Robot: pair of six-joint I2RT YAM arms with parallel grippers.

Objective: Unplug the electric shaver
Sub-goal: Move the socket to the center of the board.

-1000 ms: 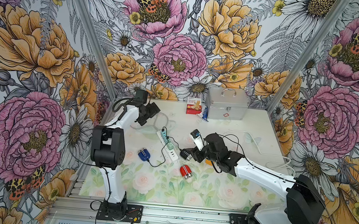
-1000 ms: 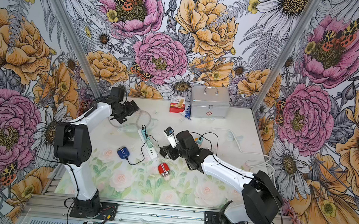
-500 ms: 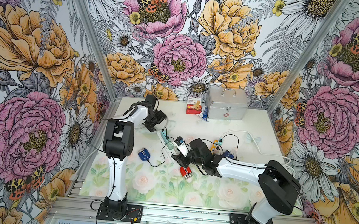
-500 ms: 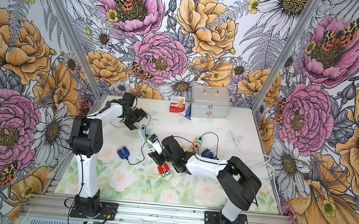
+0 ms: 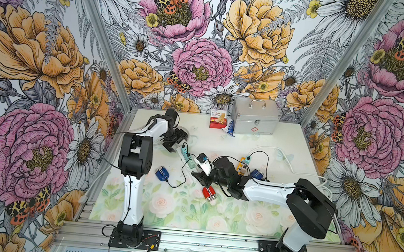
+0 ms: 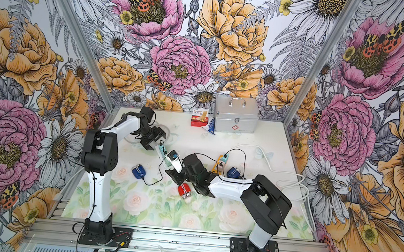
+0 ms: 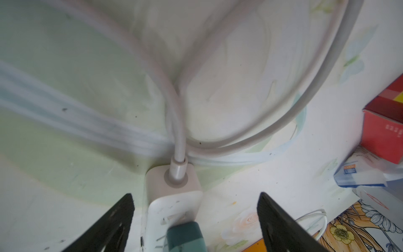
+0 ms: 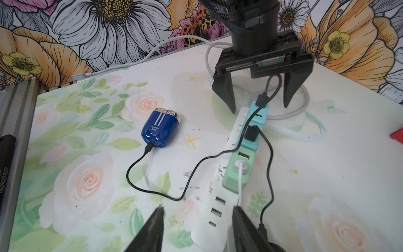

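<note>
When 12 o'clock is set at the back wall in both top views, the blue electric shaver lies flat on the table at 9 o'clock from the table's centre, clear of both grippers. Only the right wrist view resolves its connection. A black cable is seated in the shaver's end and loops across the table to the teal adapter on the white power strip. Two black plugs sit in that adapter. The farther one belongs to the shaver.

The left gripper stands at 10 o'clock, released, with its jaws spread to either side of the strip's far end and a gap on both sides. The left wrist view shows what the others hide. A white cord enters the strip's end face, and a dark teal block sits on the strip between the fingers. The shaver is outside that view.

The right gripper is just left of centre, also released and holding nothing. In its wrist view the jaws flank the strip's near end, and one finger stands off from the strip's edge. A green adapter sits on the strip next to the teal one.

The top views alone show a red shaver at 6 o'clock close to centre, a second blue shaver at 3 o'clock and a silver case at 1 o'clock.
</note>
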